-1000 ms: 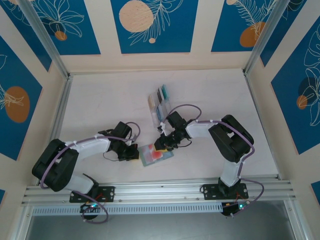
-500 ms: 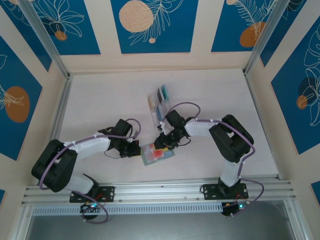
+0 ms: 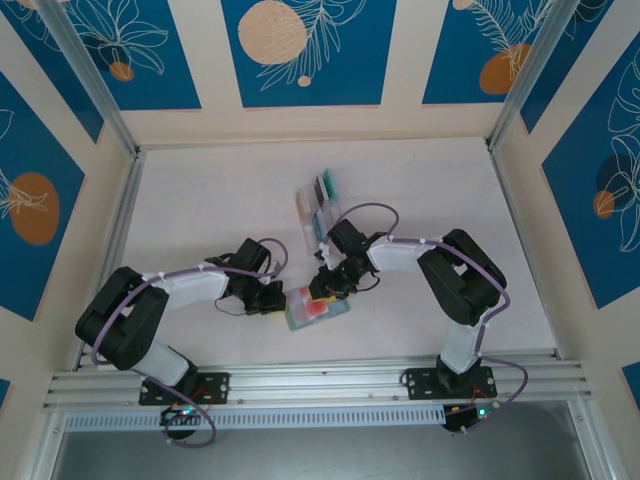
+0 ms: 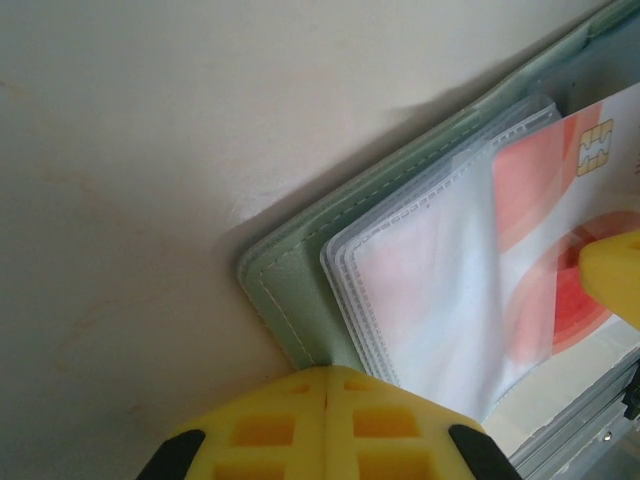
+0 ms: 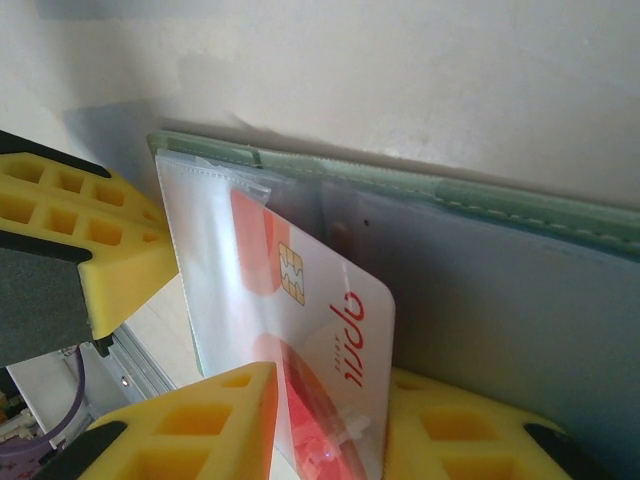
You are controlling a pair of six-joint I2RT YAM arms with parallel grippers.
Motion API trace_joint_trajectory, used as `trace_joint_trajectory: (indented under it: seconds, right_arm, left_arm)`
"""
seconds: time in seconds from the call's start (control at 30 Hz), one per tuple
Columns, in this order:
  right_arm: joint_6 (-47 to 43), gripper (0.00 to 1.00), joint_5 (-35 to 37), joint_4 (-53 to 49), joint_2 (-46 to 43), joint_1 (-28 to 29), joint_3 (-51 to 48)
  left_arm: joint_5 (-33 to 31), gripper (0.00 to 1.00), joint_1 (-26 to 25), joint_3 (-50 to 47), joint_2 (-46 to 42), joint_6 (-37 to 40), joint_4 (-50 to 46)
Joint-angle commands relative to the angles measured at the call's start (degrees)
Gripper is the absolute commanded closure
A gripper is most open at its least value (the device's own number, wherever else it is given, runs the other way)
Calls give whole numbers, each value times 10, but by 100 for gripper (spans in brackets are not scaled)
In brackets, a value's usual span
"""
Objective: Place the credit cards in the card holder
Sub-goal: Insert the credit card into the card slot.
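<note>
**Operator:** Where's the card holder?

**Spotter:** Your card holder [image 3: 296, 318] lies open and flat on the counter [image 3: 200, 200], near the front edge, between the two arms. Its clear pockets [image 4: 420, 300] face up.

**Operator:** And the card?

**Spotter:** You have one red card [image 5: 330, 310] on it, chip showing. Its far end looks tucked under a clear pocket and the near end sticks out. I'd call it partly in, not seated.

**Operator:** The claws?

**Spotter:** Your right claw [image 5: 340, 425] is closing around that red card at its near end, a finger on either side. Your left claw [image 4: 328, 400] is pressed together with its tips at the holder's green corner, seemingly pinning it. Whether it truly touches, I cannot tell.

**Operator:** How far along am I?

**Spotter:** Early, I'd judge. No card looks fully home. The other credit cards [image 3: 325, 186], teal, blue and cream, stand in the clear rack [image 3: 308, 232] farther back, just beyond your right claw. You have this one to finish, then those to fetch.
</note>
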Motion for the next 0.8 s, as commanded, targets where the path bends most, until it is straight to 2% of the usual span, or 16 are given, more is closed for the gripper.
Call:
trace_joint_trajectory:
  seconds: [0.0, 0.57, 0.77]
  right_arm:
    - [-12, 70, 4, -16, 17, 4, 11]
    - [-4, 72, -63, 33, 47, 10, 15]
    - [-11, 69, -35, 5, 36, 9, 16]
  left_arm:
    - [-13, 100, -8, -8, 20, 3, 6]
    - [-15, 100, -12, -9, 37, 5, 13]
    - [-16, 100, -12, -12, 37, 5, 12]
